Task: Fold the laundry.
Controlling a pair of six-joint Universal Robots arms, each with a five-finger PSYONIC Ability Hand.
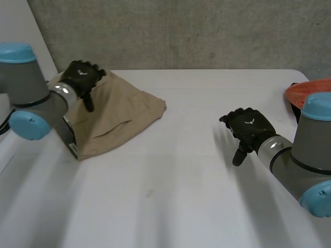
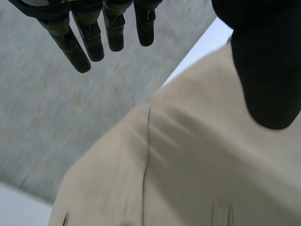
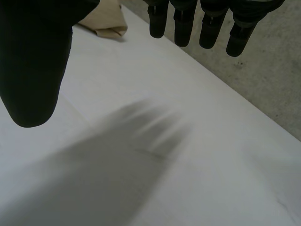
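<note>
1. White table [image 1: 181, 170] runs out before me, with a grey concrete wall [image 1: 181, 31] behind its far edge.
2. A khaki garment [image 1: 119, 119] lies bunched in a loose heap on the far left part of the table, one corner pointing toward the middle.
3. My left hand [image 1: 80, 77] is over the far left end of that garment, above its highest part.
4. In my left wrist view the fingers [image 2: 89, 42] are straight and reach out past the cloth's edge. The thumb [image 2: 268, 70] stands well apart from them, the khaki cloth lies under the palm, and nothing is grasped.
5. I cannot tell whether the palm touches the cloth.
6. My right hand [image 1: 248, 126] hangs over bare table on the right side, well apart from the garment.
7. In my right wrist view its fingers are loosely straight and its thumb is wide of them, with nothing held. White table lies under the palm, and a corner of the garment shows beyond the thumb.
8. An orange thing [image 1: 307, 90] sits at the table's far right edge, just beyond my right arm [image 1: 305, 150].
</note>
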